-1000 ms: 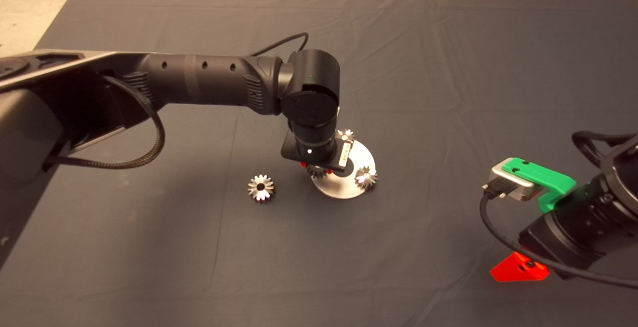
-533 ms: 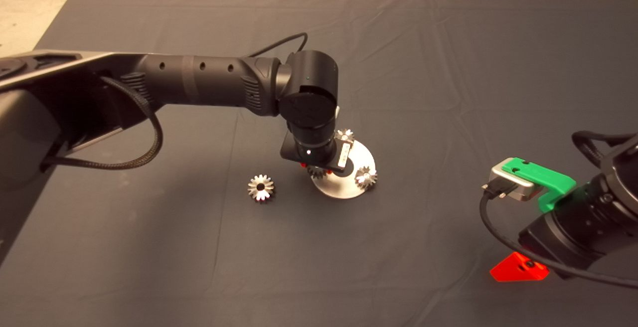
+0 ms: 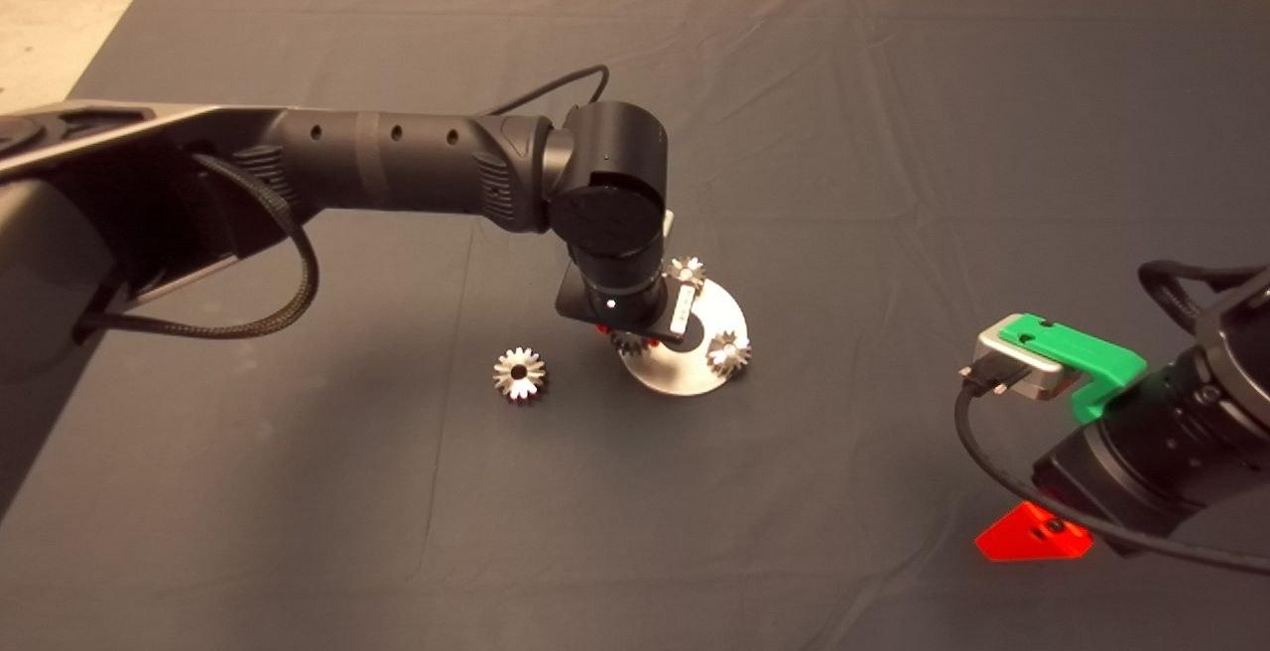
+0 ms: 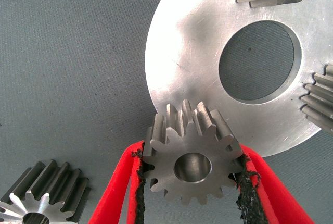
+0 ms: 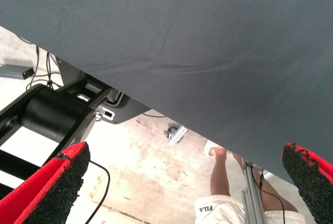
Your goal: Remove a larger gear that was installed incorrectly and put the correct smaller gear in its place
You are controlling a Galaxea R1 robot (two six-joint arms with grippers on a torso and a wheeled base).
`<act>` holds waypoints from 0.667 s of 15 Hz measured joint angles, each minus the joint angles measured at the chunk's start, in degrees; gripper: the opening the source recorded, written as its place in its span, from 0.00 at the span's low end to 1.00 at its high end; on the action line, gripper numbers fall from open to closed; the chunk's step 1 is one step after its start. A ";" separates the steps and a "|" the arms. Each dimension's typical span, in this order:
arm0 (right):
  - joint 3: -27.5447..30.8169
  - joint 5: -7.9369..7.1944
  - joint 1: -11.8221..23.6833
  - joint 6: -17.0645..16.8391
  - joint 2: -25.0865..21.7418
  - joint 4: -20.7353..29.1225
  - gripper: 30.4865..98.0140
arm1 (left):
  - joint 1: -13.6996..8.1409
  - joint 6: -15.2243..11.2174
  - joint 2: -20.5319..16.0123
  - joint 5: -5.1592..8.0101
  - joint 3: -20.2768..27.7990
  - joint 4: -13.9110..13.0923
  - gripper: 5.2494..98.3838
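Observation:
My left gripper (image 4: 191,157) is shut on the smaller gear (image 4: 191,161), a dull grey gear with a pale flat face and a round centre hole. The gear overlaps the left rim of the round silver plate (image 4: 197,41); I cannot tell whether it touches it. In the head view the wrist covers most of this gripper (image 3: 623,335) and its gear (image 3: 627,340). The larger gear (image 3: 519,373), shiny with long star-like teeth, lies free on the mat left of the plate (image 3: 685,380), also seen as the toothed gear (image 4: 44,195) beside the fingers. My right gripper (image 5: 179,182) stands open, parked at the lower right (image 3: 1034,535).
Two more gears stand on the plate, one at its far edge (image 3: 687,270) and one at its right edge (image 3: 727,351). The plate has a large round centre hole (image 4: 259,60). A person's leg (image 5: 221,174) and a machine base show on the floor beyond the mat's edge.
The left arm's wrist has crept slightly to the left and away over the plate's rim, still holding the smaller gear. The larger gear and the right arm have not moved.

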 measured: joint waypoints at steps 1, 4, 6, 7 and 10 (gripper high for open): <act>0.00 0.02 0.00 0.00 -0.06 0.00 1.00 | 0.00 0.00 0.02 0.00 0.00 0.00 0.32; 0.00 0.02 0.00 0.00 -0.37 0.00 1.00 | 0.00 -0.01 0.02 0.09 0.02 0.02 0.32; 0.00 0.02 0.00 0.00 -0.44 0.00 1.00 | 0.00 -0.01 0.02 0.09 0.02 0.13 0.32; 0.00 -0.01 0.00 0.00 -0.46 0.00 1.00 | 0.01 -0.02 0.02 0.09 0.02 0.16 0.32; 0.00 0.00 0.00 0.00 -0.46 0.00 1.00 | 0.11 -0.09 0.05 0.21 0.24 0.52 0.32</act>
